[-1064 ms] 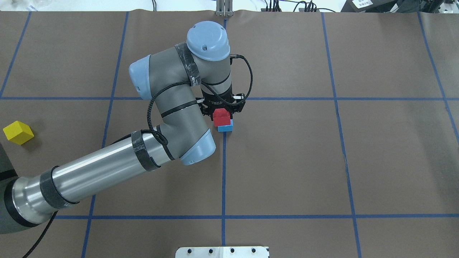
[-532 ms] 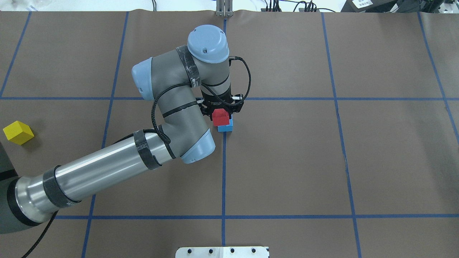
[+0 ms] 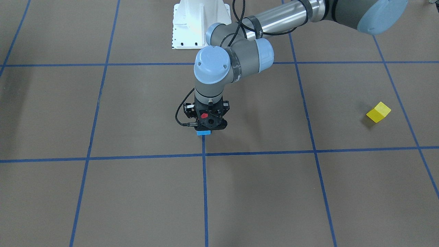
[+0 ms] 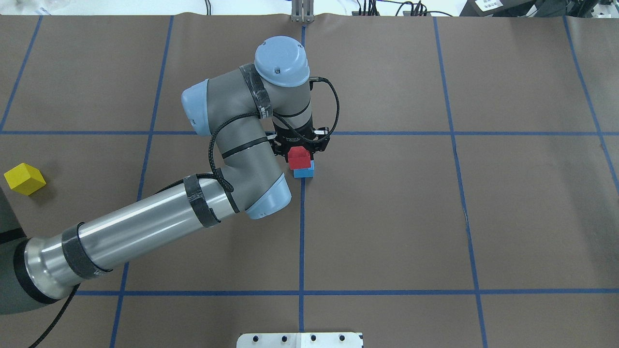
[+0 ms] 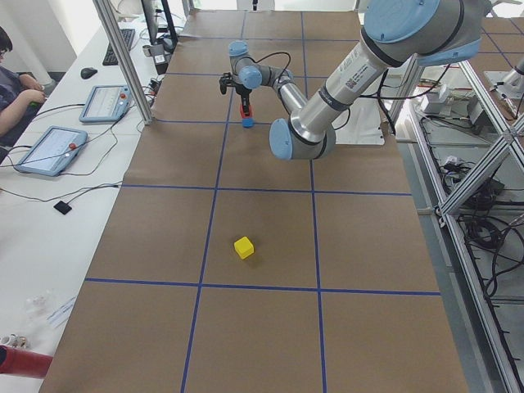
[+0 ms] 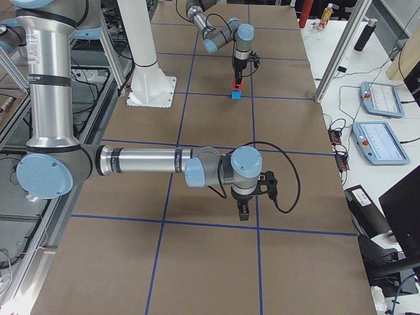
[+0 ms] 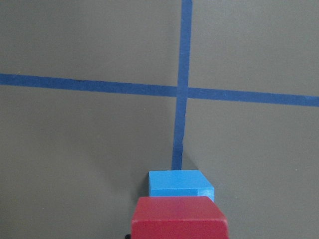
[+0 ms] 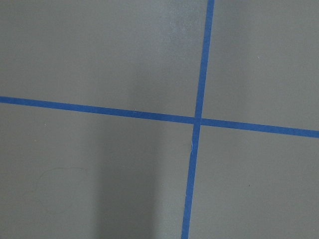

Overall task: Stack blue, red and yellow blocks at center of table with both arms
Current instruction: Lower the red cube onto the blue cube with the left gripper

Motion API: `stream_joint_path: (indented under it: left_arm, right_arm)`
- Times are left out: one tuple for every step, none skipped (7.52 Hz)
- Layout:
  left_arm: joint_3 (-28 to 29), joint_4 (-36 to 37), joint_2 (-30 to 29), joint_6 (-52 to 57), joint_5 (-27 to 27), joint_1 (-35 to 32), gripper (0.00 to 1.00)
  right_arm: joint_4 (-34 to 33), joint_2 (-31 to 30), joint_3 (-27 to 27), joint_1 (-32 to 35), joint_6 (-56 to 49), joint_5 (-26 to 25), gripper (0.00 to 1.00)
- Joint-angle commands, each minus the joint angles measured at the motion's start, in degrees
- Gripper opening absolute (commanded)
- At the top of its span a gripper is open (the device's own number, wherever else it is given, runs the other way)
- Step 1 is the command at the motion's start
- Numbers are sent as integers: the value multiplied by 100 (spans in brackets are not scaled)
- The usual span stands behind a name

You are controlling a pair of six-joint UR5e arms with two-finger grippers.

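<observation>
Red block (image 4: 299,157) hangs clamped in the left fingers (image 4: 313,150) just above the blue block (image 4: 305,172) on the desk (image 4: 435,217); whether the right fingers (image 6: 242,210) are clenched, I cannot tell.

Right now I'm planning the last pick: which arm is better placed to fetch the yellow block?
Probably left. The yellow block lies on the left arm's side; the left gripper is nearer, though at the red block. The right gripper would need to reach past that block.
</observation>
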Motion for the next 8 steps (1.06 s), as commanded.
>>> stream_joint_path:
  left_arm:
    - [8,-7,-20,0,-4,36,0]
    - [8,2,-37,-8,-4,37,0]
    - [17,2,-46,-9,-4,37,2]
    - [17,-7,-46,0,-4,37,16]
    - [17,-7,-46,0,5,37,26]
    - [8,-7,-46,9,-4,28,30]
    - [8,2,-46,0,-4,28,51]
    - [8,2,-46,18,5,28,80]
  right_arm:
    - [0,5,-12,12,-7,-8,100]
    - [0,5,-12,21,-16,0,100]
    - [0,5,-21,21,-16,0,100]
    - [0,5,-21,21,-16,0,100]
    - [-9,5,-21,21,-24,0,100]
    - [0,5,-21,21,-16,0,100]
    - [0,5,-21,21,-16,0,100]
    - [0,-4,-21,21,-16,0,100]
